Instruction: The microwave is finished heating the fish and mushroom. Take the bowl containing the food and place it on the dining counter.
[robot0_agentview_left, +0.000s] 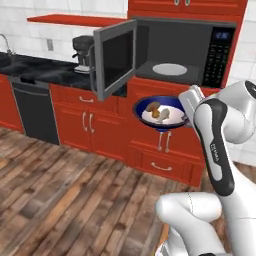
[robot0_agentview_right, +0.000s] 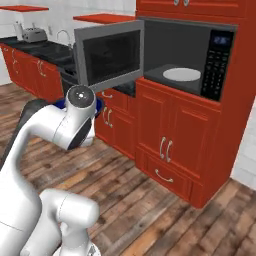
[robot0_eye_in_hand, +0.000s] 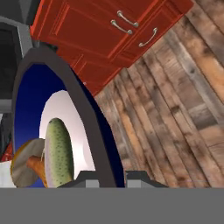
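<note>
The gripper (robot0_eye_in_hand: 106, 178) was pinched shut on the rim of the bowl (robot0_agentview_left: 160, 111), holding it up in the air in front of the red cabinets (robot0_agentview_left: 160, 142), below the open microwave (robot0_agentview_left: 170, 52). The fish (robot0_eye_in_hand: 59, 153) and mushroom (robot0_eye_in_hand: 27, 162) sat inside the bowl.

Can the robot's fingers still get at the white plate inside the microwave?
Probably not right now: the fingers are shut on the bowl. The microwave door is open, so the plate isn't blocked.
</note>
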